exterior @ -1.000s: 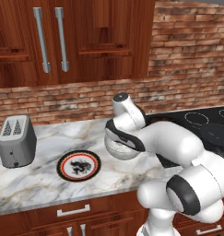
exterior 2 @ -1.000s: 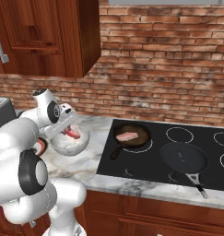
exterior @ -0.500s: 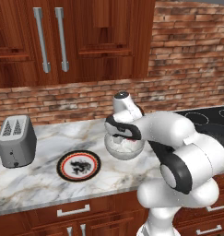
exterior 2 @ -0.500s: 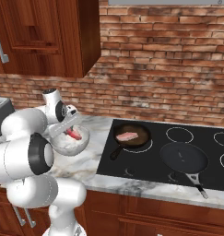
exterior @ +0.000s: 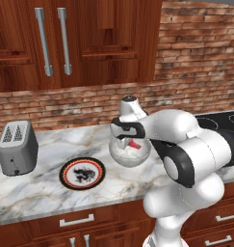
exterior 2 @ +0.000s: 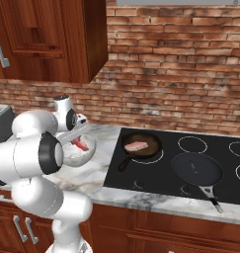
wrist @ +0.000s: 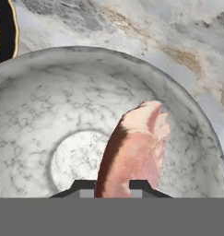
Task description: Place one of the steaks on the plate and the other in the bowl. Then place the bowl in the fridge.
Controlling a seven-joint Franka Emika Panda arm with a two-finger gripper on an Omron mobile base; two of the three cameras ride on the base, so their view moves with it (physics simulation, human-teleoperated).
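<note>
Steak (wrist: 134, 152) pinched tight in my gripper (wrist: 112, 186), hanging over bowl (wrist: 39, 83). I go low, open slow, drop it mid bowl. 1 more steak (exterior 2: 136, 146) waits in pan (exterior 2: 148, 141).

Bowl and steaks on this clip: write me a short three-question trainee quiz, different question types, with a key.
1. True or false: the gripper is shut on a steak over the bowl.
2. Where is the other steak? A) on the plate B) in a frying pan on the stove C) on the toaster
3. Fill in: the plate lies between the bowl and the ____.

Key: 1 true. 2 B; it lies in the frying pan. 3 toaster.
</note>
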